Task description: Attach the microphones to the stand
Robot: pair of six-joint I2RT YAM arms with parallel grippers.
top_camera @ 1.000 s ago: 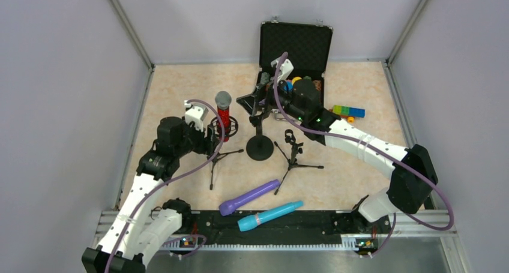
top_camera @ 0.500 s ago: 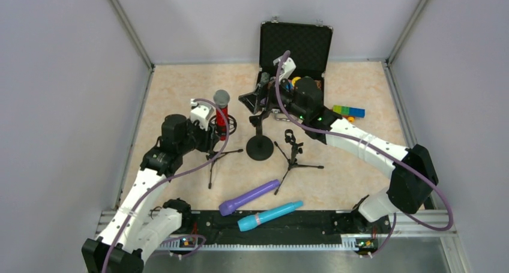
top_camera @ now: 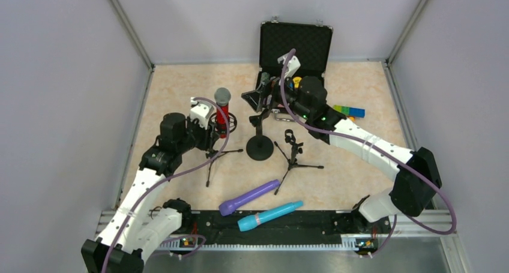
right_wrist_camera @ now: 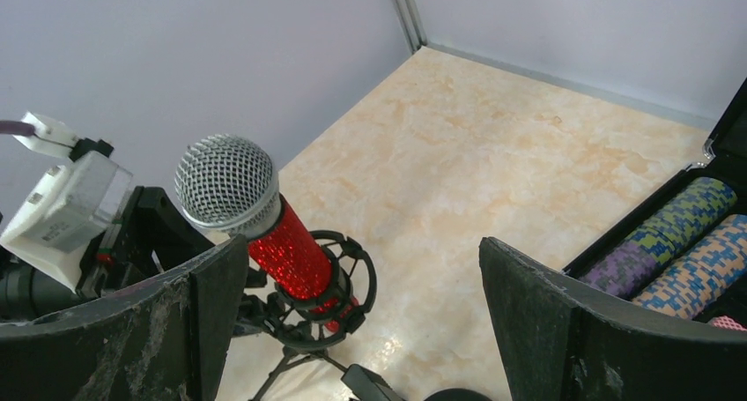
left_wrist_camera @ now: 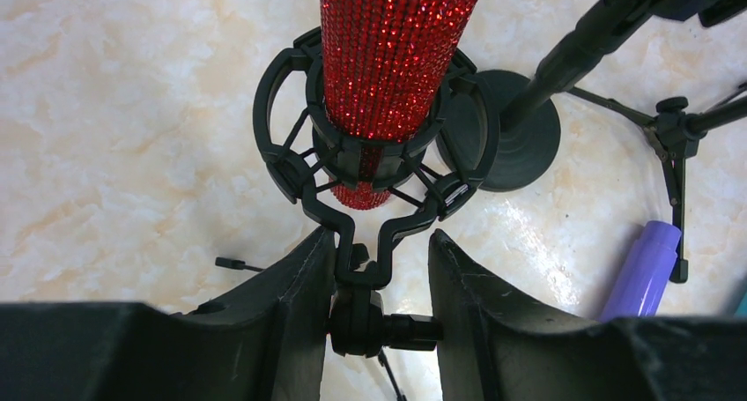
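The glittery red microphone [top_camera: 222, 109] with a silver mesh head stands upright in the black shock mount [left_wrist_camera: 374, 154] of a tripod stand [top_camera: 211, 159]. My left gripper [top_camera: 208, 138] is shut on that stand's swivel joint [left_wrist_camera: 370, 322] just below the mount, one finger on each side. My right gripper [top_camera: 259, 96] is open and empty above the round-base stand [top_camera: 260, 147], and the red microphone [right_wrist_camera: 264, 225] shows between its fingers. A small empty tripod stand [top_camera: 292, 152] is beside it. The purple microphone [top_camera: 249, 197] and the turquoise microphone [top_camera: 270, 215] lie near the front edge.
An open black case [top_camera: 295, 42] with coloured rolls [right_wrist_camera: 683, 242] stands at the back. Coloured blocks [top_camera: 349, 111] lie to its right. Grey walls close in the table on three sides. A black rail [top_camera: 312, 225] runs along the front.
My left gripper has shifted a little toward the back with the stand and red microphone. My right gripper has drawn slightly to the right and back, still open.
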